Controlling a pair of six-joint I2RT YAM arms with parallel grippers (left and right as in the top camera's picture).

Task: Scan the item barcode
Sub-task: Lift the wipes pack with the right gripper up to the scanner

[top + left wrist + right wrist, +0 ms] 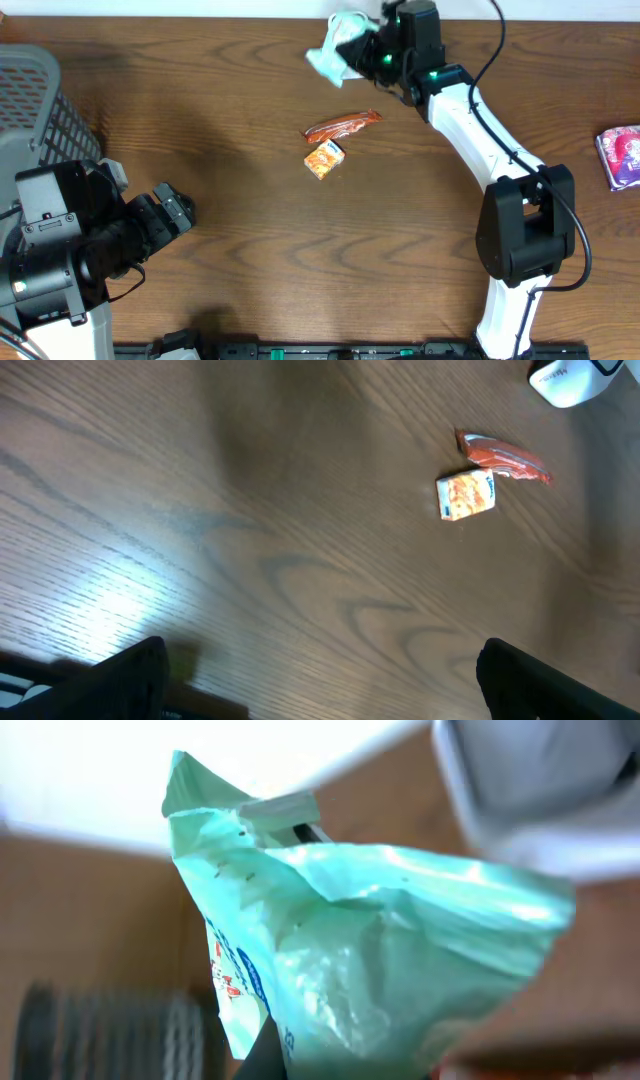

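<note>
Bag up at 12 o'clock
My right end effector is clamped on it, clear of the tabletop, probably so the barcode can be shown. Left end effector sits wide at 8 o'clock.

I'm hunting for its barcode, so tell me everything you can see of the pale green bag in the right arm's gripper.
The pale green bag is a soft pouch of thin, glossy plastic, creased and crumpled, with its top folded over. Blue and red print runs down one edge; no barcode shows. It hangs near the far edge of the table, pinched by the right gripper, which is shut on it. Nothing else visibly touches it.
</note>
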